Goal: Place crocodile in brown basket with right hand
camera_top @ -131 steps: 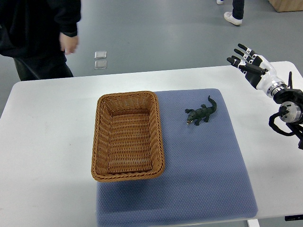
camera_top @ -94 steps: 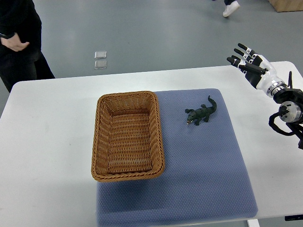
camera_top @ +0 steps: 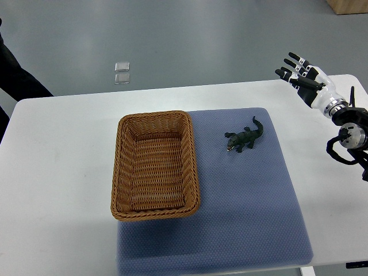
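I see right hand (camera_top: 303, 77) fingers spread, empty, far table (camera_top: 57, 172) corner; crocodile (camera_top: 245, 137) on mat (camera_top: 247, 201) beside brown basket (camera_top: 155, 164).

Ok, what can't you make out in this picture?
Top view only:
No left hand in frame.
Arm behind the right hand: cut off by the right edge.
Of the person, only dark clothing shows, cut by the left edge.
Two pale squares: too small to identify.
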`<action>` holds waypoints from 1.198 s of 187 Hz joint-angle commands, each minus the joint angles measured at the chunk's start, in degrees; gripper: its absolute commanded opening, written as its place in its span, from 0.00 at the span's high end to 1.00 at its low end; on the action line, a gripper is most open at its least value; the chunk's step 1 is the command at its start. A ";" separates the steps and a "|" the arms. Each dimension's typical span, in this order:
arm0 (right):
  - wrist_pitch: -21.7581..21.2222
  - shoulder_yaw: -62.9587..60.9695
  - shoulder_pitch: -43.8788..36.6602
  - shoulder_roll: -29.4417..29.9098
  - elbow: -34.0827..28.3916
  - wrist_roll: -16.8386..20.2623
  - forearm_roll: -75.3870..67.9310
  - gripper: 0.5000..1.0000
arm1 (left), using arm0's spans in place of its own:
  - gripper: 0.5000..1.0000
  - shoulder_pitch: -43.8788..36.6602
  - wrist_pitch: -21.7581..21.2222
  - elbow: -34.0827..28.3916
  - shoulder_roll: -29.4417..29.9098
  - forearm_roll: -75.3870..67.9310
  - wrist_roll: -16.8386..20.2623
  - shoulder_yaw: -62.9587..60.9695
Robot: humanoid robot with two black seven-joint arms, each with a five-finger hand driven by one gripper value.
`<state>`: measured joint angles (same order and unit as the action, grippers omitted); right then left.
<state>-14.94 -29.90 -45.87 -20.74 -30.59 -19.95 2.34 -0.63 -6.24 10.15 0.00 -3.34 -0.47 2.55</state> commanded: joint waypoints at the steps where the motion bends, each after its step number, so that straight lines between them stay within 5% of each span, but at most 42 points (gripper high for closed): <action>1: 0.00 0.02 -0.09 0.00 0.00 0.00 0.13 0.15 | 0.00 -0.07 0.00 -0.04 0.00 0.00 0.03 0.00; 98: -1.67 0.28 -0.44 0.00 -0.09 0.00 2.41 0.15 | 0.00 -0.07 0.00 -0.04 0.00 0.00 0.03 0.00; 224: -3.08 0.55 -4.49 -1.49 -4.66 -1.93 26.76 0.15 | 0.00 0.02 0.00 -0.04 0.00 0.00 0.03 0.00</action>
<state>-17.97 -29.43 -50.09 -21.33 -33.43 -21.39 23.92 -0.64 -6.24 10.10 0.00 -3.34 -0.46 2.55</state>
